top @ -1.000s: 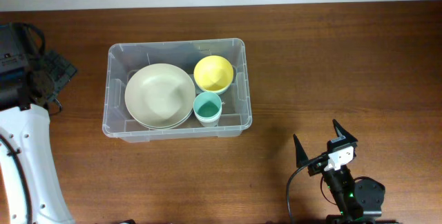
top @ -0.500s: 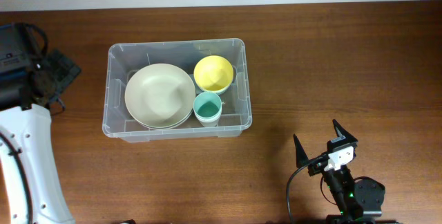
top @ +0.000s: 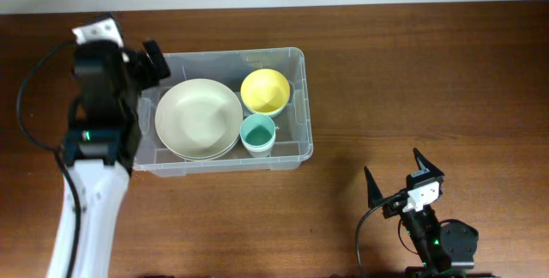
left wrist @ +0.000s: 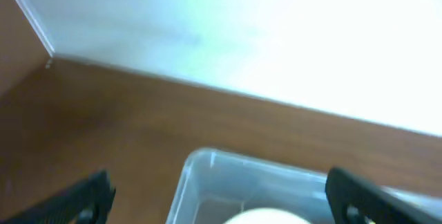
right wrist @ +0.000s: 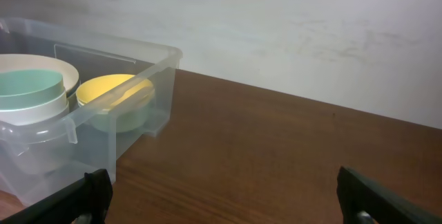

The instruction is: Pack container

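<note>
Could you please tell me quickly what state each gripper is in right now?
Left gripper: open, fingers holding nothing.
Right gripper: open, fingers holding nothing.

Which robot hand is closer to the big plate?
Left. The left gripper hovers at the container's left end, right beside the plate. The right gripper is outside the container, far off past its right end, over the table.

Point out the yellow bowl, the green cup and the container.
yellow bowl [top: 264, 91], overhead view, its hollow inside.
green cup [top: 257, 130], overhead view, its open mouth.
container [top: 300, 115], overhead view, its clear right wall.
</note>
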You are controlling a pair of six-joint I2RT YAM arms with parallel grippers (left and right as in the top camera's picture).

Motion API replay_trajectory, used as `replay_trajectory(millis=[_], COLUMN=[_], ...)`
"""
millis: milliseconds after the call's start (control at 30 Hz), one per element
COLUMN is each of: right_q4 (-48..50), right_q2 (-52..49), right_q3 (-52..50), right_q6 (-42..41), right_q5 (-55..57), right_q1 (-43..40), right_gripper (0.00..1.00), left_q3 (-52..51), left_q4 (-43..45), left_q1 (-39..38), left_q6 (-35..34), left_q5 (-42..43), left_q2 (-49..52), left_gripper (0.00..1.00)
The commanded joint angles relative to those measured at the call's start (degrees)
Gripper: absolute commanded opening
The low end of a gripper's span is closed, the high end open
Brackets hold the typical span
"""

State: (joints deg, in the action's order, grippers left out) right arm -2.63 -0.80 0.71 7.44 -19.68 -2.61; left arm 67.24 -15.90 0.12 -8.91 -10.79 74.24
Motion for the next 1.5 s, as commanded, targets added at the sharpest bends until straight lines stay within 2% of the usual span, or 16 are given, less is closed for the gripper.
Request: replay_trajectory(millis=[0, 200, 467, 733, 1067, 1200, 1300, 1467], right_q4=[-0.2, -0.2, -0.2, -0.2, -0.2, -0.2, -0.2, -0.2], right_q2=[0.6, 0.6, 0.6, 0.6, 0.6, 0.6, 0.6, 0.6], right_q3=[-0.4, -0.4, -0.4, -0.4, -0.4, -0.4, -0.4, -0.4], right_q6=[-0.4, -0.4, -0.4, -0.4, -0.4, -0.4, -0.4, -0.4], right_q5=[-0.9, -0.9, -0.9, -0.9, -0.9, -0.9, -0.9, -0.9], right_q1=[0.3, 0.3, 0.3, 0.3, 0.3, 0.3, 0.3, 0.3], right_gripper=[0.99, 0.99, 0.99, 0.99, 0.99, 0.99, 0.99, 0.99], left_q3=[-9.0, -21.8, -39.1, -54.1, -64.4, -66.3, -66.8, -66.8], left_q4=[6.0, 9.9, 12.3, 23.1, 30.8, 31.8, 30.3, 24.2], left_q1=[0.0, 0.0, 0.0, 0.0, 0.0, 0.0, 0.0, 0.0], left_q6=[13.0, 13.4, 13.4, 13.6, 13.8, 18.4, 21.4, 21.7], left_q5=[7.2, 7.2, 7.0, 7.0, 7.0, 8.7, 10.9, 11.1], left_q2=[-8.2, -21.7, -45.4, -63.0, -72.9, -74.0, -74.0, -74.0], left_gripper=[1.0, 1.0, 1.0, 1.0, 1.0, 1.0, 1.0, 1.0])
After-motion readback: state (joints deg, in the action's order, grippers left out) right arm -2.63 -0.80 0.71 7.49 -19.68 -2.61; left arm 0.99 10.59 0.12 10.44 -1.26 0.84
